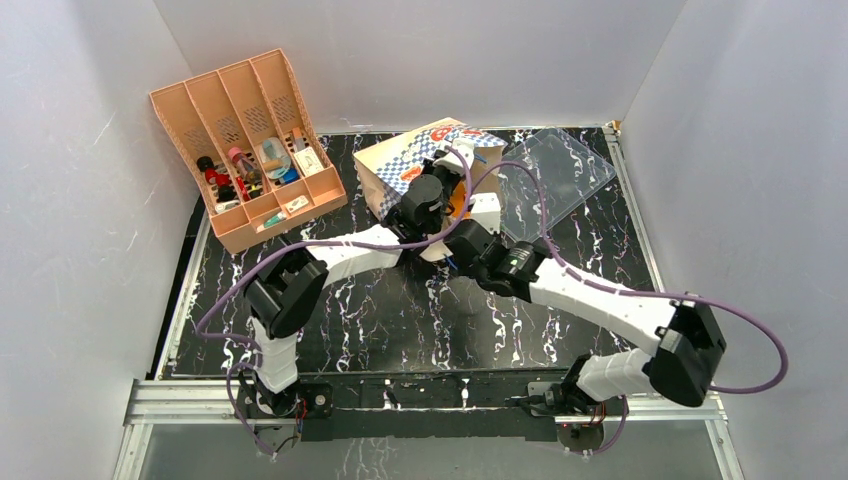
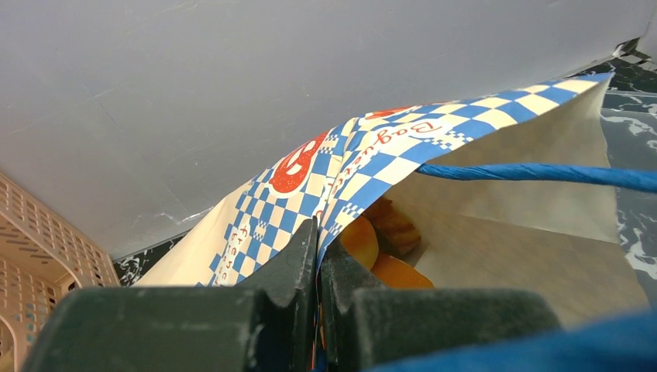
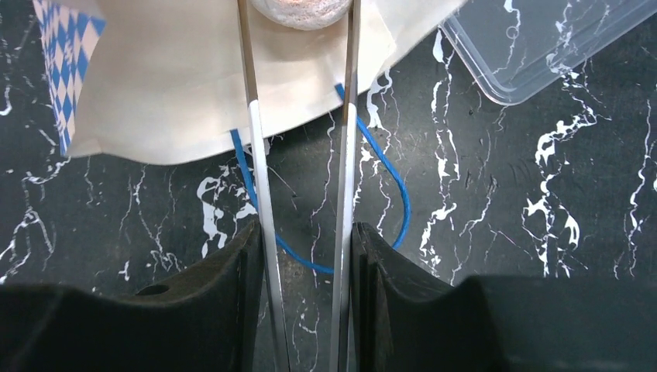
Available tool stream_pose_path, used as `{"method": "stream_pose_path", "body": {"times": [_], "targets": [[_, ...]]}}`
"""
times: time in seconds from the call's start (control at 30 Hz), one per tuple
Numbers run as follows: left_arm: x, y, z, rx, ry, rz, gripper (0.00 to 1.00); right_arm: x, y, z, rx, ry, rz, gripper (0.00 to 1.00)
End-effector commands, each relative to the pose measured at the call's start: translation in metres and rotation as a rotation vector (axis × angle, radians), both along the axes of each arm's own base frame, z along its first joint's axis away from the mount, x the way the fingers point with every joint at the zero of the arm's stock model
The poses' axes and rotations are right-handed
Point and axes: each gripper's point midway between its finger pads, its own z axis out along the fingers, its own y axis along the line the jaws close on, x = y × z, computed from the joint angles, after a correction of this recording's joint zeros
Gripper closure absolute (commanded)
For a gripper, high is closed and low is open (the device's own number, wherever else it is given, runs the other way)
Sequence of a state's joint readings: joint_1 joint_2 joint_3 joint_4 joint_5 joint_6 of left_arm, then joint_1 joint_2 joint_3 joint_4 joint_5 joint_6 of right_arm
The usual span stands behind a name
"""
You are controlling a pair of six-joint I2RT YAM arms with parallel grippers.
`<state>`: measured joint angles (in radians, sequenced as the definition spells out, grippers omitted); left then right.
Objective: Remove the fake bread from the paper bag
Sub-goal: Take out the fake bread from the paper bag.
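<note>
The paper bag (image 1: pixel 400 160) lies on its side at the back of the table, mouth to the right. My left gripper (image 1: pixel 432 192) is shut on the bag's checkered upper lip (image 2: pixel 341 194) and holds the mouth open. Inside I see orange and brown fake bread (image 2: pixel 362 242). My right gripper (image 3: pixel 306 232) is shut on metal tongs (image 3: pixel 259 155). The tongs reach into the bag mouth and pinch a small round tan bun (image 3: pixel 302 9) over the bag's cream inside (image 3: pixel 178 85). A blue cord handle (image 3: pixel 391 178) lies on the table under the tongs.
An orange slotted organiser (image 1: pixel 250 140) with small items stands at the back left. A clear plastic tray (image 1: pixel 560 175) lies right of the bag; it also shows in the right wrist view (image 3: pixel 542 39). The table is black marble (image 1: pixel 400 310) with white walls around.
</note>
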<state>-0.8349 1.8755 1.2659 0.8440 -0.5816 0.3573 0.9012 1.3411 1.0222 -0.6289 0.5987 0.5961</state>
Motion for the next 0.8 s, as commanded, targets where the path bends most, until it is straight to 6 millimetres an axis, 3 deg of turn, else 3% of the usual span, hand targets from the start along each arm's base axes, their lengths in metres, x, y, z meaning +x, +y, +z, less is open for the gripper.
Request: {"method": "stream_pose_path", "body": {"times": [0.0,0.4,0.57,0.77], "targets": [[0.012,0.006,0.021,-0.001,-0.038,0.08,1.0,-0.004,-0.005,0.038,0.074,-0.071,-0.013,1.0],[0.064,0.015,0.051,0.012,-0.043,0.165,1.0,-0.023,-0.023,0.088,0.151,-0.127,-0.009,1.0],[0.083,0.016,0.052,0.027,-0.028,0.191,1.0,-0.029,-0.029,0.101,0.164,-0.143,0.003,1.0],[0.098,0.013,0.042,0.044,-0.006,0.204,1.0,-0.032,-0.036,0.131,0.21,-0.194,0.006,1.0]]}}
